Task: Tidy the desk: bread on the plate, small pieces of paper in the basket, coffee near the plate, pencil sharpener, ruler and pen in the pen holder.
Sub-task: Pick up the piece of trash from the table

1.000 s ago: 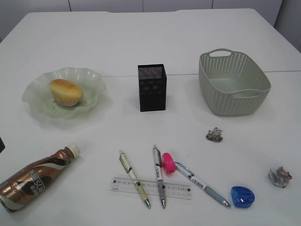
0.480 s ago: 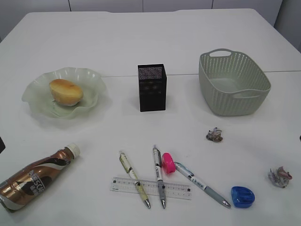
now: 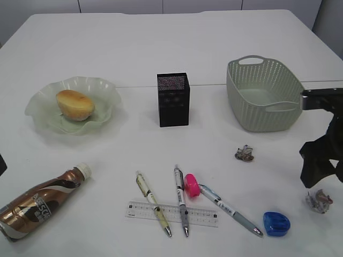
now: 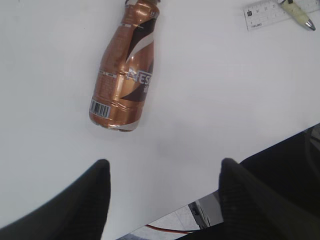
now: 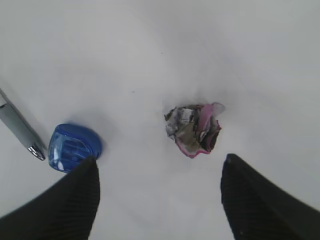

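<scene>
A: Desk [image 3: 161, 48] surface looks smooth, matte white. Black mesh pen holder [image 3: 173, 99], square-sided, stands upright mid-desk. Everything else relative to that?

B: Left of it, wavy-edged translucent glass plate [image 3: 104, 88] w/ rounded golden bread [image 3: 75, 104] already on it. Right of it, pale green woven-pattern plastic basket [image 3: 266, 96], oval w/ handle cutouts.

A: Coffee?

B: Glossy brown coffee bottle [image 3: 40, 201] lying on its side, well in front-left of the holder, apart from the plate.

A: Stationery?

B: In front of the holder: clear flat ruler [image 3: 172, 213] w/ two pens [image 3: 181, 200] lying across it, a third pen just right (grey grip), pink sharpener [image 3: 192, 184] touching that group, blue translucent rounded sharpener [image 5: 74, 147] further right.

A: Paper bits?

B: Two crumpled wads. One paper ball [image 3: 245, 153] front-right of the holder; other wad [image 5: 194, 128] far right, near the blue sharpener.

A: Claws?

B: Right gripper [image 5: 159, 195] spread wide, above that far wad, holding nothing. Left gripper [image 4: 164, 200] also wide, empty, near the bottle's base.
</scene>
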Available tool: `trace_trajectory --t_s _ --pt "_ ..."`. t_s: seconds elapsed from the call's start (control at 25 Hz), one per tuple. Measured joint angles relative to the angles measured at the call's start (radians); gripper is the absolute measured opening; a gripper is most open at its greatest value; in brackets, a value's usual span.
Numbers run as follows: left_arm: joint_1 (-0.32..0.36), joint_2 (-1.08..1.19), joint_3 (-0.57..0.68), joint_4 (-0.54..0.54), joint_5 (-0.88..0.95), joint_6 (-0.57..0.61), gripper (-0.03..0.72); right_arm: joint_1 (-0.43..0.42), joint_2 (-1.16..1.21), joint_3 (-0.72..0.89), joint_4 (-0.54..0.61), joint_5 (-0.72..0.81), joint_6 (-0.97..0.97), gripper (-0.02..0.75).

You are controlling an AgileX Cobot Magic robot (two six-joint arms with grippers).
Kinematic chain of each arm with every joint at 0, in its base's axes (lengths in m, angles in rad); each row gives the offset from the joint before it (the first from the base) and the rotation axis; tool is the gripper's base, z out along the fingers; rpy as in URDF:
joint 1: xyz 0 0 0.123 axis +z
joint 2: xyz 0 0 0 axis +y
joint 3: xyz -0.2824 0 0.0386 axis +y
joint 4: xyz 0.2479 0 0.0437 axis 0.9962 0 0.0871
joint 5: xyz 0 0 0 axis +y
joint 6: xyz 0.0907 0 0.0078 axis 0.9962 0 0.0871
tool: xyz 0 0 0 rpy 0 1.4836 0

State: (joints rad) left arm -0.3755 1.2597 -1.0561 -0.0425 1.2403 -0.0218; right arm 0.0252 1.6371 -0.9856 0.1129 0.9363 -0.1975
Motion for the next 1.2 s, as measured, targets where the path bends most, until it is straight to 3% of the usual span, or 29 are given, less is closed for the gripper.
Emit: trace_trajectory --t_s 1.2 --pt "0.000 0.000 0.000 -0.049 0.000 -0.002 0.487 0.002 0.193 0.000 -0.074 -0.060 0.009 0.581"
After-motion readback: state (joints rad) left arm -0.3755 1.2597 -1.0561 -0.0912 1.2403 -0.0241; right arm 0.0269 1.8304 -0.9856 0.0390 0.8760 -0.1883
